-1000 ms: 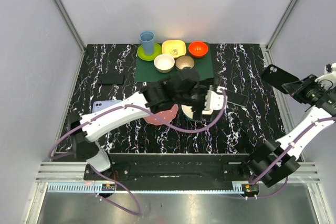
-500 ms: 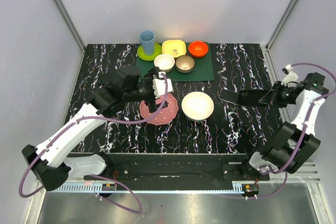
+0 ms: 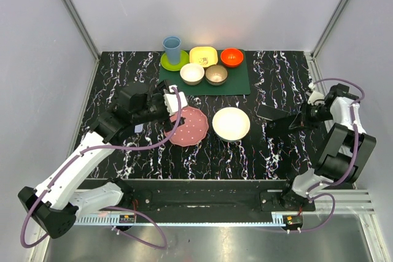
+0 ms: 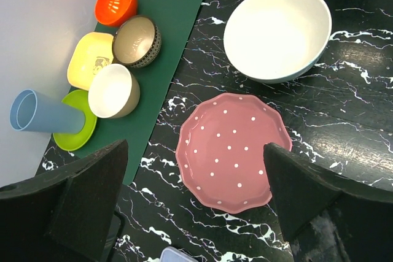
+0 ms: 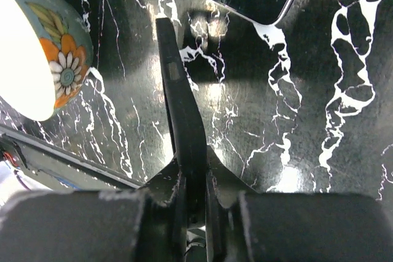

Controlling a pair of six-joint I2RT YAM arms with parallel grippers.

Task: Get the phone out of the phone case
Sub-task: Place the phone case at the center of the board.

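Only a pale lavender corner of another phone shows at the bottom of the left wrist view. From above it is a sliver (image 3: 139, 128) under the left arm. The black phone is out of its case, on the table. My left gripper (image 3: 161, 113) hangs open just right of the lavender phone, and the pink plate (image 4: 230, 151) shows between its fingers (image 4: 92, 194). My right gripper (image 3: 301, 119) is low at the right side, shut on the phone case, a thin black bendy shell (image 5: 178, 90) seen edge-on.
A flat black slab with a silvery edge (image 3: 269, 112) lies just beyond the shell's tip. A white bowl (image 3: 231, 123) sits mid-table beside the pink plate (image 3: 187, 126). A green mat (image 3: 236, 81) at the back carries a blue cup (image 3: 172, 47) and several small bowls.
My left arm swung from the table's middle to the left, uncovering the plate and bowl. My right arm came down from high at the right wall, carrying the black shell to the table.
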